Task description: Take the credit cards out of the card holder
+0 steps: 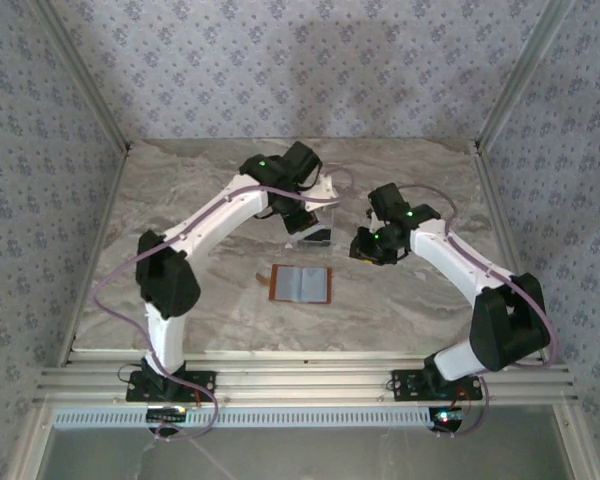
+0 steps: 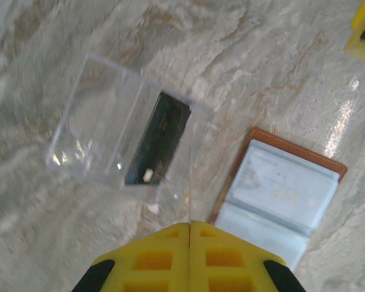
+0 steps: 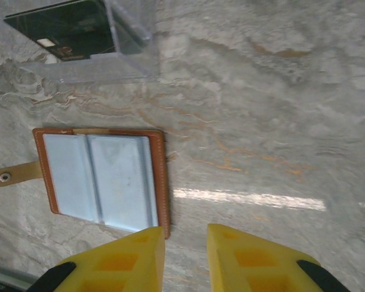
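The left gripper (image 2: 189, 226) has its yellow fingers pressed together on a thin pale sliver (image 2: 189, 182) that rises edge-on from the seam between them; whether this is a card cannot be told. The right gripper (image 3: 185, 252) hangs over bare table with its fingers spread apart and nothing between them.

One of the credit cards, the dark card (image 2: 158, 139), lies in the clear plastic box (image 2: 103, 128). It shows through one half of the box. The card holder (image 3: 100, 179) lies open and flat just beside that box, on the side nearer the arm bases, not touching it. Its grey-blue pockets face up inside the stitched brown rim, and its small brown strap (image 3: 12, 175) with a snap sticks out from one short side. No card edge can be made out in the pockets.

In the top view the holder sits near the middle of the marble-patterned table (image 1: 210, 310). The left gripper is above the plastic box and the right gripper is off to the right of it.
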Robot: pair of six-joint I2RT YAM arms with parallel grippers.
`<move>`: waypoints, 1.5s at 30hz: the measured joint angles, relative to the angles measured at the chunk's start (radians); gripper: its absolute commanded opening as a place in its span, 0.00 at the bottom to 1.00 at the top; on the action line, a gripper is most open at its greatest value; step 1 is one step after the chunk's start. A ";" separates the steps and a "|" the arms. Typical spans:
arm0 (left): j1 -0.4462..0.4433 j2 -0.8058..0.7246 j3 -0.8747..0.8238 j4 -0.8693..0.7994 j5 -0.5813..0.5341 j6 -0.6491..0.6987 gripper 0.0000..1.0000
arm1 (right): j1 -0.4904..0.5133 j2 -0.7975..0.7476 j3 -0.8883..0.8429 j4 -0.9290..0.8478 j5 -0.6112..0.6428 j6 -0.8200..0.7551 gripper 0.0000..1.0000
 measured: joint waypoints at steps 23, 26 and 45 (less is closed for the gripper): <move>0.031 0.402 0.488 -0.226 -0.058 0.437 0.00 | -0.132 -0.090 -0.090 -0.036 -0.008 -0.032 0.27; 0.039 0.415 0.494 -0.219 -0.062 0.448 0.00 | -0.139 -0.090 -0.091 -0.035 -0.010 -0.032 0.27; 0.030 0.500 0.499 -0.145 -0.090 0.456 0.26 | -0.151 -0.066 -0.092 -0.028 -0.024 -0.040 0.27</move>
